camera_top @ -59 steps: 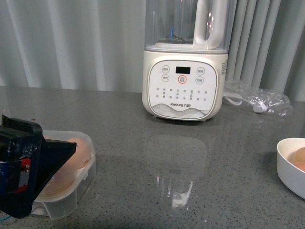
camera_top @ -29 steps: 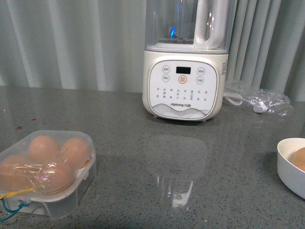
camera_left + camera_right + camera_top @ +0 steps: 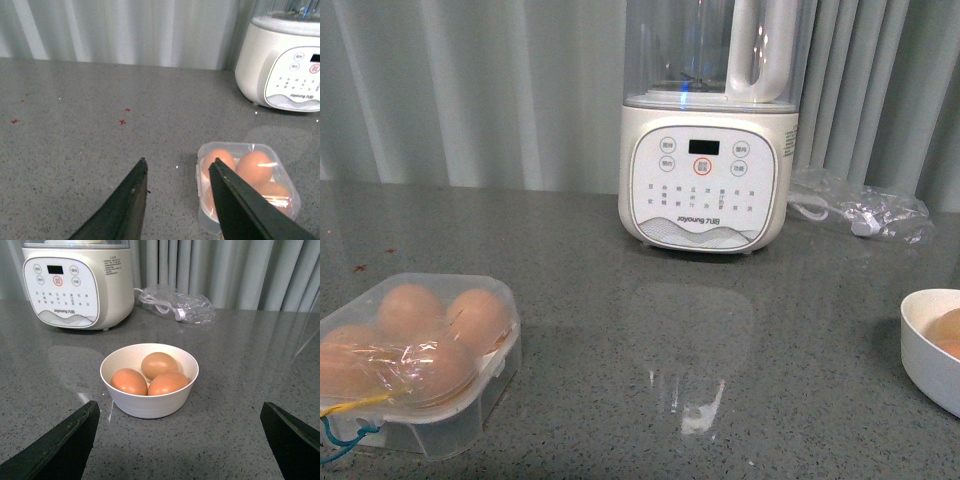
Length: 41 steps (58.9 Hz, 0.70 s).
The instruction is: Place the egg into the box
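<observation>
I'm looking at the box (image 3: 415,365) near my left side on the grey table (image 3: 720,340), and it looks full: four brown eggs under what appears to be a clear lid, though I can't tell whether the lid is latched. The egg (image 3: 410,308) at the back left of the box sits snug beside its neighbours, and the teal string (image 3: 342,432) dangles at the front corner. So I judge the placing itself done for this box.

My left end effector (image 3: 177,172) hangs just beside the box in the left wrist view, fingers spread, nothing between them. It's released and clear of the plastic. My right end effector (image 3: 180,412) is spread wide too, its fingers framing the white bowl (image 3: 149,400) without touching it, holding nothing.

That bowl has three more eggs (image 3: 152,375) in it, and it sits well apart from the box, over on my right. The blender (image 3: 708,150) stands at the back of the table, with a plastic bag (image 3: 860,208) of cable beside it, both out of the way.

What's left, as I read it: little or nothing, since I see no empty hole in the box. Perhaps only pressing the lid down, if it isn't seated.
</observation>
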Each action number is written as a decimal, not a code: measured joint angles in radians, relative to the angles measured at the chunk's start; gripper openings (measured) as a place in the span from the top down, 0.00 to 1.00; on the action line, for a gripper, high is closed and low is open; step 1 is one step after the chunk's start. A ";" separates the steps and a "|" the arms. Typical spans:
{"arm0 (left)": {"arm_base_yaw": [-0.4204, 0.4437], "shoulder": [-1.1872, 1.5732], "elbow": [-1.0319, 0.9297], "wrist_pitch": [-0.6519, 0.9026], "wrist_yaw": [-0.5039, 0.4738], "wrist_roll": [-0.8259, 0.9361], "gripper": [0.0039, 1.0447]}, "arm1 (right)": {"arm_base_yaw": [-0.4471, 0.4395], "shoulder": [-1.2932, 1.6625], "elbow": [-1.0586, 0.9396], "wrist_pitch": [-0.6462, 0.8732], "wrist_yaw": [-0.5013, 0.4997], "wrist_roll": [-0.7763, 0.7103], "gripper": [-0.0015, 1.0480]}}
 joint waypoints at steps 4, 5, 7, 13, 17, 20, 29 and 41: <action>0.000 -0.021 -0.038 0.007 0.000 -0.001 0.76 | 0.000 0.000 0.000 0.000 0.000 0.000 0.07; 0.000 -0.024 -0.042 0.008 0.000 -0.001 0.78 | 0.000 0.000 0.000 0.000 0.000 0.000 0.07; -0.001 -0.043 -0.066 0.014 0.000 -0.003 0.87 | 0.000 0.000 0.000 0.000 0.000 0.000 0.07; -0.001 -0.087 -0.110 0.020 -0.001 -0.007 0.97 | 0.000 0.000 0.000 0.000 0.000 0.000 0.07; -0.001 -0.114 -0.139 0.020 -0.001 -0.008 0.97 | 0.000 0.000 0.000 0.000 0.000 0.000 0.07; -0.001 -0.132 -0.157 0.020 -0.001 -0.008 0.97 | 0.000 0.000 0.000 0.000 0.000 0.000 0.07; -0.001 -0.172 -0.186 0.018 -0.001 -0.008 0.97 | 0.000 0.000 0.000 0.000 0.000 0.000 0.07; -0.001 -0.229 -0.223 -0.003 -0.001 -0.008 0.97 | 0.000 0.000 0.000 0.000 0.000 0.000 0.07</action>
